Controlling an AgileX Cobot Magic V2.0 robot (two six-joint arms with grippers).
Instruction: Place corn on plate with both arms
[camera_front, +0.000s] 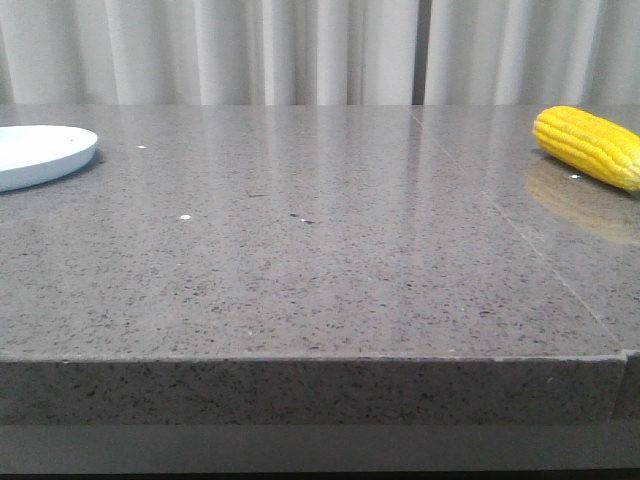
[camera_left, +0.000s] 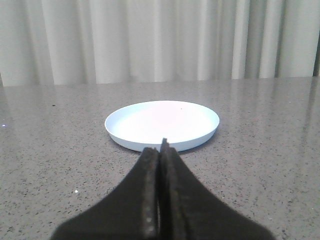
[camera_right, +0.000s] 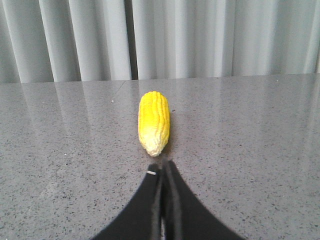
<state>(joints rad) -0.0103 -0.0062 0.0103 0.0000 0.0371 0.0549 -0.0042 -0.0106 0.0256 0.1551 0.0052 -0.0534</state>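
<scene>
The yellow corn (camera_front: 590, 146) lies on the grey table at the far right of the front view. In the right wrist view the corn (camera_right: 154, 122) lies lengthwise just beyond my right gripper (camera_right: 162, 166), its pale tapered end toward the fingertips, a small gap between them. The right gripper is shut and empty. The white plate (camera_front: 40, 153) sits at the far left of the front view, partly cut off. In the left wrist view the plate (camera_left: 162, 123) lies empty just beyond my left gripper (camera_left: 161, 146), which is shut and empty. Neither gripper shows in the front view.
The grey speckled stone table (camera_front: 300, 260) has a seam (camera_front: 520, 235) running toward the front right. Its front edge (camera_front: 300, 360) is near the camera. Pale curtains (camera_front: 300, 50) hang behind the far edge.
</scene>
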